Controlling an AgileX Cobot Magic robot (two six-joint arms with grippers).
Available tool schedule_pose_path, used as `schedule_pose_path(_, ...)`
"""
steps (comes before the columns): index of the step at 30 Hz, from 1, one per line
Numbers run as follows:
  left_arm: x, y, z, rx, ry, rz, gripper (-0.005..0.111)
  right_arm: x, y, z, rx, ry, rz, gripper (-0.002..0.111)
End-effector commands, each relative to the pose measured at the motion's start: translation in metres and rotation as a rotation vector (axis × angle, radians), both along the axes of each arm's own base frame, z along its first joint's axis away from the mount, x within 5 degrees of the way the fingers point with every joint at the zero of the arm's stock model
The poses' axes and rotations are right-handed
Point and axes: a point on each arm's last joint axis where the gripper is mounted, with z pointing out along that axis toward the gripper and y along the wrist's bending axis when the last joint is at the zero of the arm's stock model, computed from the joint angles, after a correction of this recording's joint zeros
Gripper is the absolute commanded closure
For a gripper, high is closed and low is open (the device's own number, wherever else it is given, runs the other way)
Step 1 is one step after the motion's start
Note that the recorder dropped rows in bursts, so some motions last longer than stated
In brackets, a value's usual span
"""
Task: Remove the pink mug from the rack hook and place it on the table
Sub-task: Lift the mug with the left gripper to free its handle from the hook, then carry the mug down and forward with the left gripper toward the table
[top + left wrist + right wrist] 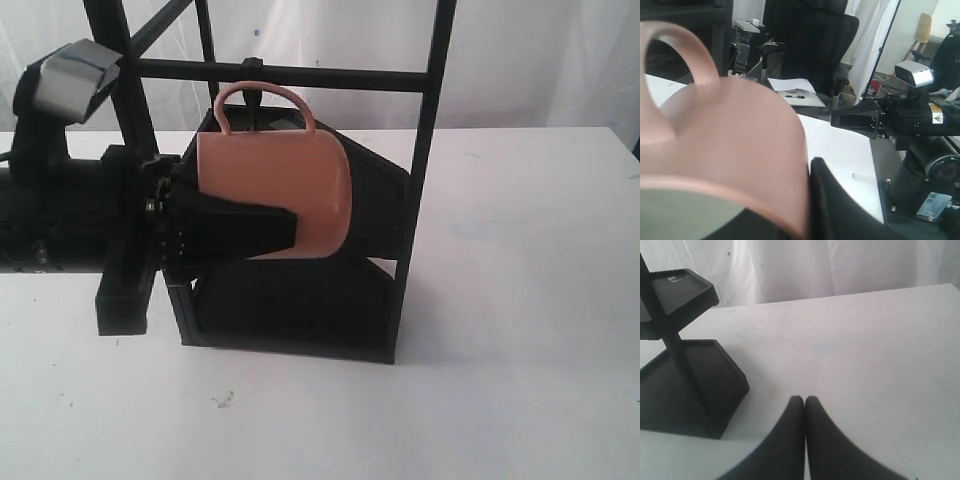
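The pink mug (285, 175) lies on its side in front of the rack (415, 200), with its mouth toward my left arm. Its thin handle (266, 93) points up, just under the crossbar, and loops round the small black rack hook (254, 97). My left gripper (288, 226) is shut on the pink mug, with one finger (240, 232) flat along the outside wall. In the left wrist view the mug (730, 140) fills the frame beside that finger (840, 210). My right gripper (805, 401) is shut and empty, low over the table (865, 355).
The rack's two black shelves (290, 310) sit behind and below the mug, and its base stands on the white table (520, 330). The rack's post and lower shelf (690, 385) are ahead and to the left of the right gripper. The right arm (920, 117) shows in the left wrist view.
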Motion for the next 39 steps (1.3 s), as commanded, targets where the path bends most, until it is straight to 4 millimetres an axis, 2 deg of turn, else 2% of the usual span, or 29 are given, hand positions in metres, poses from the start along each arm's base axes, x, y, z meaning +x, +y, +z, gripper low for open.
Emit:
schedule_pose_path(1,-0.004,-0.002,0.005,-0.025,0.0,-0.05,0.107,0.0,-0.001,-0.001,0.006,-0.004,-0.01,0.108)
schedule_pose_path(9,-0.017,-0.002,-0.003,0.065,-0.008,-0.191,0.107,0.0,-0.001,-0.001,0.006,-0.004,-0.01,0.108)
schedule_pose_path(17,-0.021,-0.001,-0.009,0.129,0.005,-0.232,0.107,0.0,-0.001,-0.001,0.006,-0.006,-0.01,0.108)
schedule_pose_path(27,-0.035,0.003,0.006,0.146,-0.083,-0.231,0.107,0.0,-0.001,-0.001,0.006,-0.004,-0.01,0.108)
schedule_pose_path(39,-0.05,0.011,0.004,0.311,-0.106,-0.271,0.107,0.0,-0.001,-0.001,0.006,-0.006,-0.01,0.108)
